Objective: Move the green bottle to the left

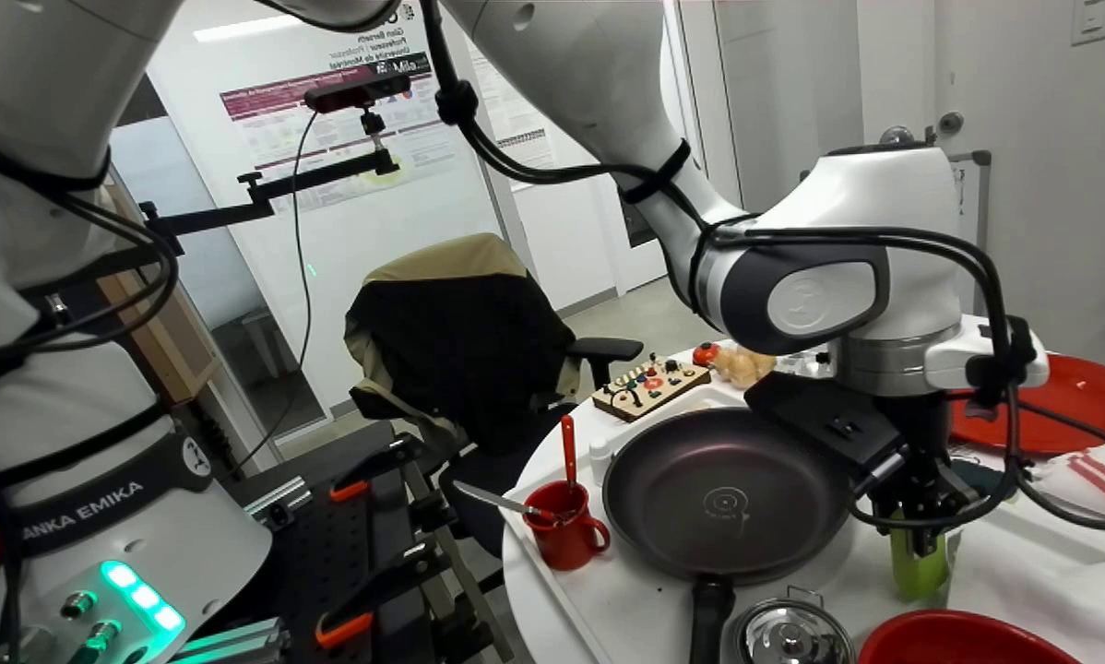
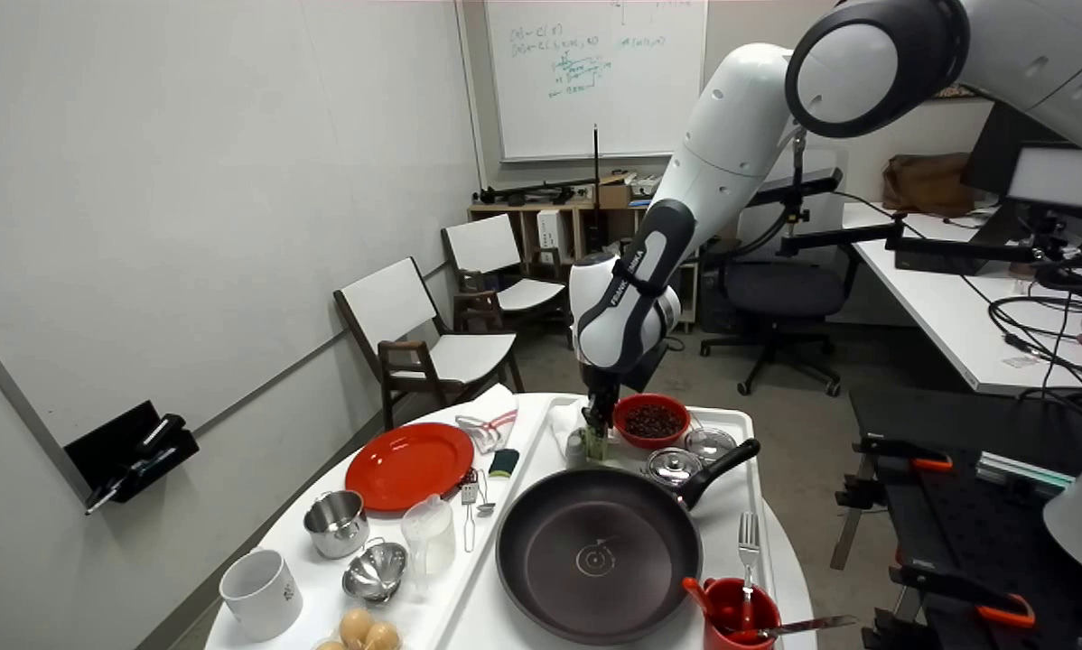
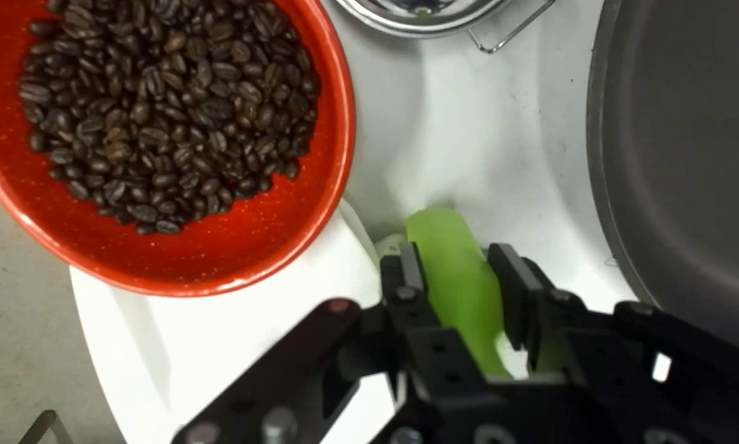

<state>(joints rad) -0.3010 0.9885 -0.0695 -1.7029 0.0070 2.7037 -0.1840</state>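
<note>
The light-green bottle is between the two black fingers of my gripper in the wrist view. The finger pads lie against its sides, and the gripper looks shut on it. The bottle shows slanted there, with its near end partly hidden behind the fingers. In the exterior views the bottle hangs or stands below my gripper, over the white tray; it also shows small and partly hidden. I cannot tell whether its base touches the tray.
A red bowl of coffee beans is close beside the gripper. The black frying pan lies on the other side. Metal lids, a small grey cup, a red mug with cutlery and a red plate are around.
</note>
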